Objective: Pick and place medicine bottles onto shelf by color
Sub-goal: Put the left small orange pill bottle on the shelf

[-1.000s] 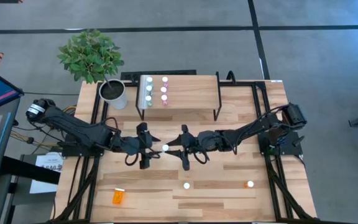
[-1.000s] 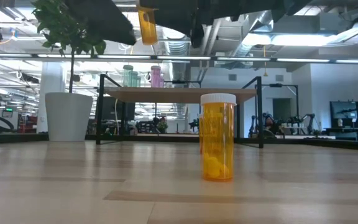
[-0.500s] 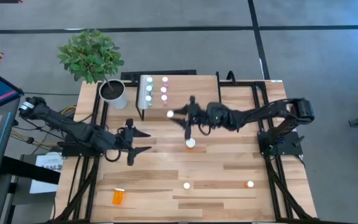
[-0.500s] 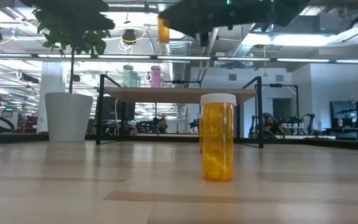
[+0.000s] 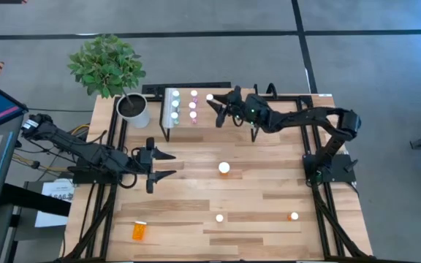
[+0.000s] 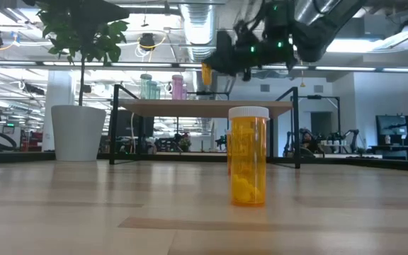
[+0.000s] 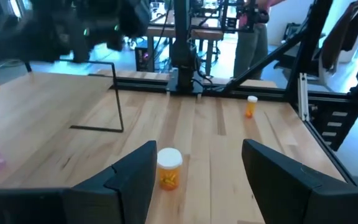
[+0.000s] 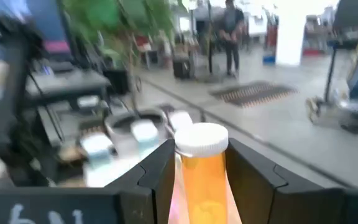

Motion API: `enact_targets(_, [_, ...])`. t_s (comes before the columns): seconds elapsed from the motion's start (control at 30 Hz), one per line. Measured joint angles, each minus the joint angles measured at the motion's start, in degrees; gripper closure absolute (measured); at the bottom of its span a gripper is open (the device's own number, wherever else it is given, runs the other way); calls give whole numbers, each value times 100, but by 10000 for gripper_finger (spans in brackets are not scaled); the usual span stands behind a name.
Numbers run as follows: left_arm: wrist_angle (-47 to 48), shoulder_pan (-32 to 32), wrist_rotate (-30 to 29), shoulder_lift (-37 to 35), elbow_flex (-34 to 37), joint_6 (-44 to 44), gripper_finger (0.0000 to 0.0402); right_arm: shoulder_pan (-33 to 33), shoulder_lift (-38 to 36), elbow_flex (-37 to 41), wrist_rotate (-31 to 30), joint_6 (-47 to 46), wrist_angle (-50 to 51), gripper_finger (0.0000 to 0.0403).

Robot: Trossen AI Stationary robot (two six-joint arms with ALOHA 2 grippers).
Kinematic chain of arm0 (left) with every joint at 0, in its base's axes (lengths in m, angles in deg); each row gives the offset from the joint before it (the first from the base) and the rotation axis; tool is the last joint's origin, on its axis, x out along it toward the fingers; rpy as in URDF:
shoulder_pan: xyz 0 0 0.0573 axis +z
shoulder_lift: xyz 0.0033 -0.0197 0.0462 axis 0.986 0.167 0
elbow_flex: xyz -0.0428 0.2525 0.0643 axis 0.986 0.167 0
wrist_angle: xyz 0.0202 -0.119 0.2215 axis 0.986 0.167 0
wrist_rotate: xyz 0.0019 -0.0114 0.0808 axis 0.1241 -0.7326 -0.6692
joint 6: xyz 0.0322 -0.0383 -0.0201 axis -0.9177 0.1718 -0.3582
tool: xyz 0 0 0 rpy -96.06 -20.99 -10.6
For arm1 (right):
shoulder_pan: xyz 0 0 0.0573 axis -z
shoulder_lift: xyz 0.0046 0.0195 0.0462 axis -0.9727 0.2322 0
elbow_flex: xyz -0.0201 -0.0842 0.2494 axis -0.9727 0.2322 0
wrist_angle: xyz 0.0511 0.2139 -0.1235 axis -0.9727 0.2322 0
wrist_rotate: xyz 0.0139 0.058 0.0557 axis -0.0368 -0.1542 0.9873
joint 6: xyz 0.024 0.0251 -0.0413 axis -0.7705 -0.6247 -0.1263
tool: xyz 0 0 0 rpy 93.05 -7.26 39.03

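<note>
My right gripper (image 5: 215, 104) is shut on a small orange bottle with a white cap (image 5: 210, 97) and hovers over the shelf (image 5: 229, 120), just right of the pink bottles (image 5: 193, 107). Teal bottles (image 5: 174, 107) stand in a row at the shelf's left end. In the low view the held bottle (image 6: 206, 73) is above the shelf board (image 6: 207, 108). My left gripper (image 5: 156, 166) waits open over the table's left-middle. An orange bottle (image 7: 169, 168) stands upright on the table beyond its fingers. Two more small orange bottles (image 5: 220, 218) (image 5: 293, 216) stand near the front edge. My right gripper pinches the orange bottle's body (image 8: 202, 180) between its two fingers (image 8: 160, 177), just below the white cap (image 8: 202, 139). The fingers come roughly level from the table's right. The bottle is upright and lifted clear above the shelf board.
A white plant pot (image 5: 134, 109) stands at the shelf's left. A larger orange bottle (image 5: 139, 231) lies on its side at the table's near left. The upright orange bottle (image 5: 224, 168) stands mid-table. The shelf's right half is bare wood. A person (image 8: 231, 25) stands in the room beyond.
My right gripper has carried the orange bottle from the table's middle toward the far edge and now holds it over the shelf beside the pink row. My left gripper has drawn back toward the table's left. An orange bottle mid-table, earlier under the arms, now shows.
</note>
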Motion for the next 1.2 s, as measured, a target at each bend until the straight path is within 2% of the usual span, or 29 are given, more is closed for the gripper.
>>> enact_targets(0.3, [0,0,4,2,1,-17,178,546,642,-37,33,-331,-552,244])
enact_targets(0.53, [15,0,4,2,-1,-25,178,700,960,-151,45,-419,-637,244])
enact_targets(0.97, [-46,0,-15,2,-1,-50,178,698,965,-166,32,-373,-337,242])
enact_targets(1.2, [-46,0,-26,2,1,-13,178,698,965,-166,28,-373,-142,216])
